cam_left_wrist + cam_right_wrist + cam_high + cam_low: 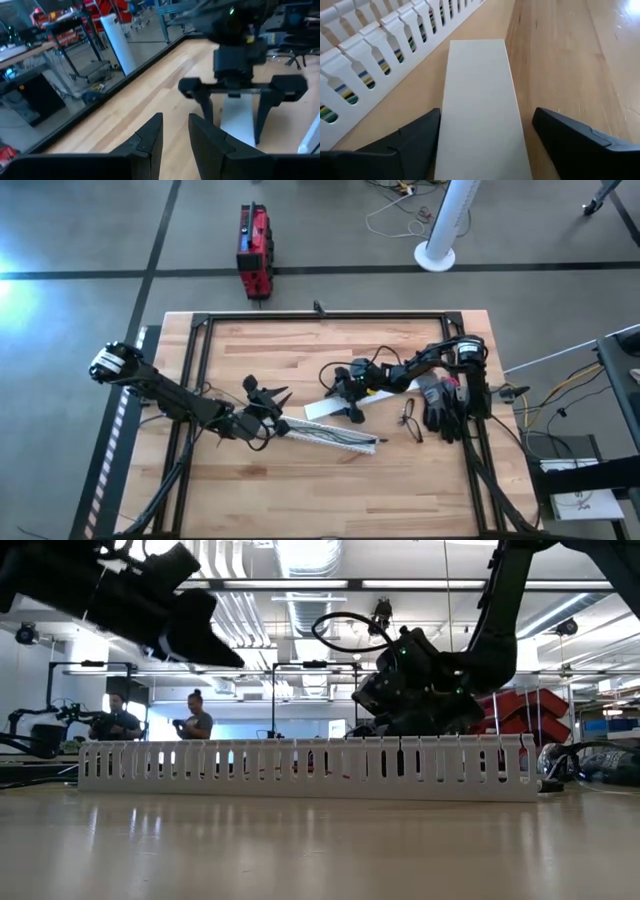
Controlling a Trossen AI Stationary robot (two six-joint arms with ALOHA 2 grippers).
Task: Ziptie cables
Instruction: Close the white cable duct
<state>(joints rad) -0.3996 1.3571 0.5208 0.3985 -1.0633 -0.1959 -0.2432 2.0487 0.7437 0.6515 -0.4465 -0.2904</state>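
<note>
2 people (pixel 155 720) are standing beyond my wooden table (pixel 300 350); right gripper (pixel 485 145) is spreading wide over the flat cover (pixel 480 95), left gripper (pixel 175 137) nearly closing, empty.

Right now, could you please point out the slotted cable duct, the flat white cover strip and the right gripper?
slotted cable duct (pixel 300 768): low view, side wall.
flat white cover strip (pixel 479 100): right wrist view, top face.
right gripper (pixel 487 137): right wrist view, between fingertips.

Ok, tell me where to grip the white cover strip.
Grip the cover strip across its long edges, coming from above: it lies flat beside the duct, and the open right gripper already straddles its width.
</note>
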